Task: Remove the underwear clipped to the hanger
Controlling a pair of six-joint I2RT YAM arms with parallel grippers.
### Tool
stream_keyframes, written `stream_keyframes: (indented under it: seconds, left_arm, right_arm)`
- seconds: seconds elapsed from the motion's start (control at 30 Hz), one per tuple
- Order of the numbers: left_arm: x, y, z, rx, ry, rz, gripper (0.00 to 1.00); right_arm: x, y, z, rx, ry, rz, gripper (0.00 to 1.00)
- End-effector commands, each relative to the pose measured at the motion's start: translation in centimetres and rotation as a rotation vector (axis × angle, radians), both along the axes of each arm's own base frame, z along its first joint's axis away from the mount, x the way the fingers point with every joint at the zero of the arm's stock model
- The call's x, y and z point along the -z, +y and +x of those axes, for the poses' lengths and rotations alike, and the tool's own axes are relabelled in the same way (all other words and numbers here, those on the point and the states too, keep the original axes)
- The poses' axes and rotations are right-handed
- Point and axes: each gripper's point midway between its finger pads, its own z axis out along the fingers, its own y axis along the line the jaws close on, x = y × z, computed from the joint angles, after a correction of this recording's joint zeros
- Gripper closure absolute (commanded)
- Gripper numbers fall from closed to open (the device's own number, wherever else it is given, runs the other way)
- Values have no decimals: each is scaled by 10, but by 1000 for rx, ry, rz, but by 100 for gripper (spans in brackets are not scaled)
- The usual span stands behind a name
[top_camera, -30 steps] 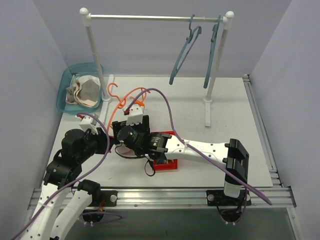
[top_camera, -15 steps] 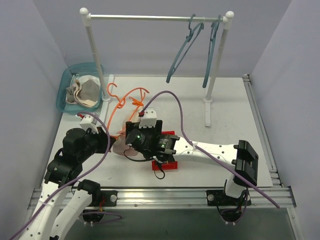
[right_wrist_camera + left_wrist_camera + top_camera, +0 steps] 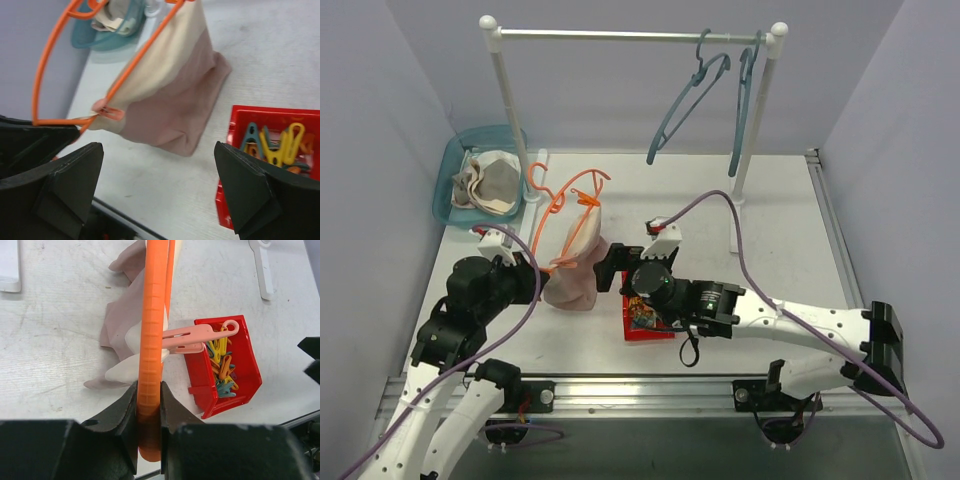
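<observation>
Change: the right gripper (image 3: 155, 180) is backing away from the hanger (image 3: 152, 315) toward the red bin (image 3: 199, 372), uncovering what it was hiding a second ago. The hanger is still tilting up off the table (image 3: 790, 240), as before.
Meaning for the task: the underwear (image 3: 576, 280) is still hanging from the hanger, so nothing is coming free yet. The retreat is looking like a re-aim rather than a finish.
Right gripper: its fingers are standing wide apart, holding nothing, and facing the garment from just beside the bin.
Left gripper (image 3: 149, 395): it is pinching the hanger's lower bar tight and keeping the frame propped up.
Where the underwear is: it is draping between the two arms, with its cream band running along one orange arm of the hanger and its lower edge resting on the table.
Peg (image 3: 192, 336): a pale pink spring peg is biting band and bar together close to the left gripper. Whether another is holding the far corner I cannot tell.
Fabric: soft, matte and pinkish-tan, it is folding and slumping under its own weight.
Hanger: thin bright orange plastic, ribbed along the bar, with a curved hook.
Bin: hard glossy red plastic, it is holding a jumble of coloured pegs (image 3: 222, 365).
Table: flat, white and slightly scuffed.
</observation>
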Motion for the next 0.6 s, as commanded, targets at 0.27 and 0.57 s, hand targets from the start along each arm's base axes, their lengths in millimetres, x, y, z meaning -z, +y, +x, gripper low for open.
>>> stream_keyframes:
  seconds: [0.27, 0.57]
  left_arm:
    - [-27, -10, 11, 31, -140, -52, 97]
    - [-28, -14, 9, 61, -148, -45, 98]
  right_arm:
    - [-50, 41, -1, -325, 106, 697, 0]
    - [-48, 67, -3, -440, 215, 867, 0]
